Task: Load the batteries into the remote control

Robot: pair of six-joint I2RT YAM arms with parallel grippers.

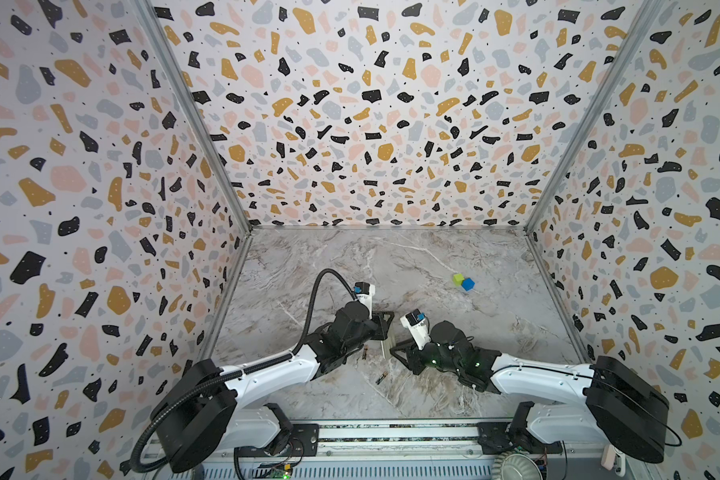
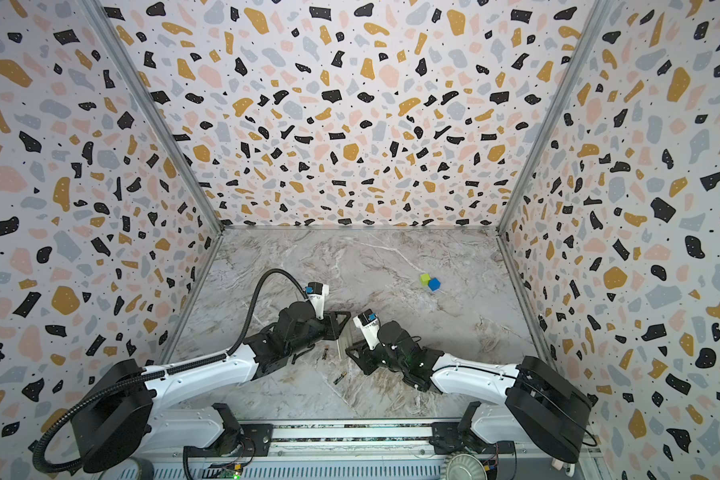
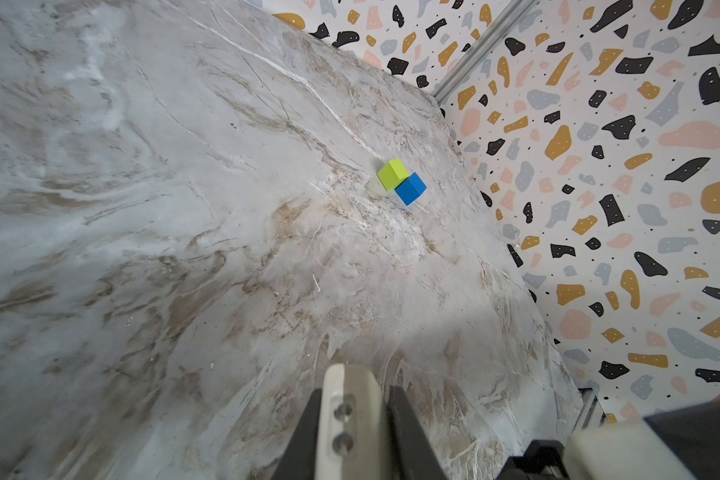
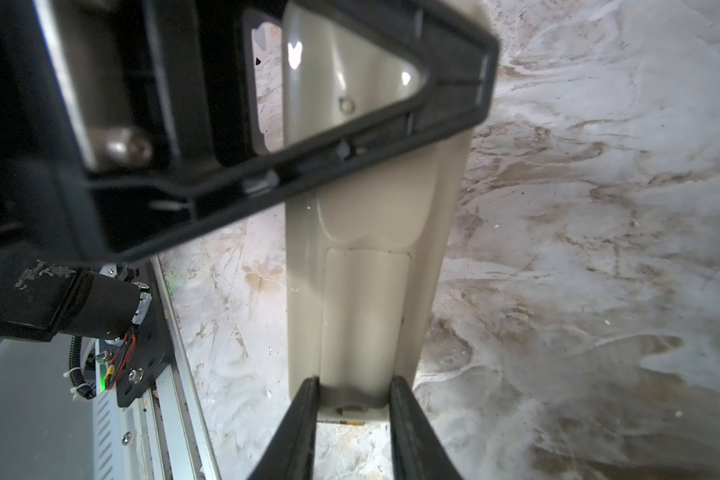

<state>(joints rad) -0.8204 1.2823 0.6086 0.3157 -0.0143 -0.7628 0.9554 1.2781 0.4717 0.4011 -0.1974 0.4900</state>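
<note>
In both top views the marble-patterned table (image 1: 308, 257) carries everything, with speckled terrazzo walls (image 1: 350, 104) round it. The remote control (image 1: 385, 347) shows as a narrow pale strip between the two arms, at the middle of the table and nearer its front edge. The left gripper (image 1: 385, 330) meets its far end and the right gripper (image 1: 392, 351) its near end. A battery (image 1: 365, 353), a thin dark cylinder with a copper end, lies flat just left of the remote. The other battery (image 1: 381, 378) lies closer to the front edge. A green cube (image 1: 458, 278) and a blue cube (image 1: 468, 284) touch each other, toward the right edge and farther back.

In the left wrist view the left gripper's dark, tapering fingers (image 3: 406, 419) are clamped tight on the remote's smooth cream body, which shows two small round recesses. Matte, sharp-edged cubes sit beyond on the veined surface.

In the right wrist view the remote's plain glossy back runs away from the camera. A rounded rectangular panel (image 4: 366, 316) is set into it. The right gripper's black fingers (image 4: 304, 415) stand partly apart at the sides of the near end. I cannot tell whether they grip it. The far end passes behind the left gripper's black triangular frame.
</note>
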